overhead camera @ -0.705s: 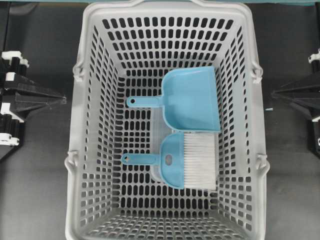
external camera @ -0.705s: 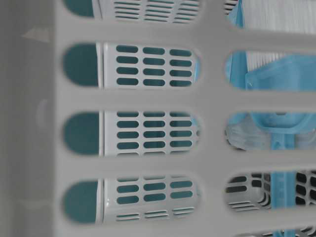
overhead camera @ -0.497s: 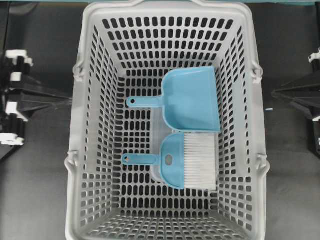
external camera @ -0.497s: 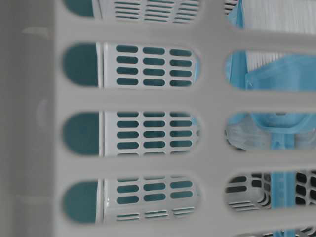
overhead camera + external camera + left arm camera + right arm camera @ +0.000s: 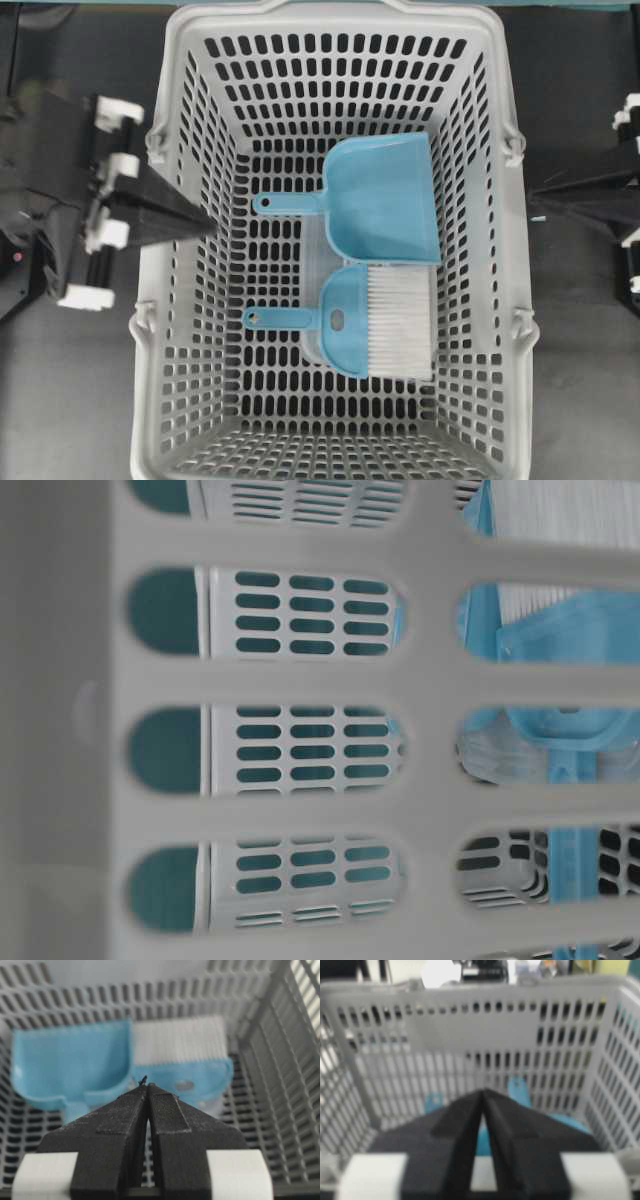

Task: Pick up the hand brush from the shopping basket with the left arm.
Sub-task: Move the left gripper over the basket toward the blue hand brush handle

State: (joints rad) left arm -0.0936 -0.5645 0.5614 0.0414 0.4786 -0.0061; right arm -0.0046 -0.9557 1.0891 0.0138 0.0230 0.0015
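Observation:
The hand brush (image 5: 345, 322) lies flat on the floor of the shopping basket (image 5: 180, 300). It is light blue, with white bristles (image 5: 400, 322) to the right and a thin handle (image 5: 280, 318) pointing left. My left gripper (image 5: 208, 222) is shut and empty, its tip just past the basket's left rim, above and left of the brush handle. In the left wrist view the left gripper (image 5: 146, 1085) points at the brush (image 5: 205, 1072) lying deeper in the basket. My right gripper (image 5: 535, 192) stays outside the right rim with its tips together.
A light blue dustpan (image 5: 385, 198) lies just behind the brush with its handle also pointing left; the dustpan (image 5: 70, 1060) is left of the brush in the left wrist view. The basket's tall slotted walls (image 5: 470, 1025) surround both. The basket wall (image 5: 300, 685) fills the table-level view.
My left arm has swung right from the table's left edge, bringing its shut gripper over the basket's left rim. The brush and dustpan have not moved.

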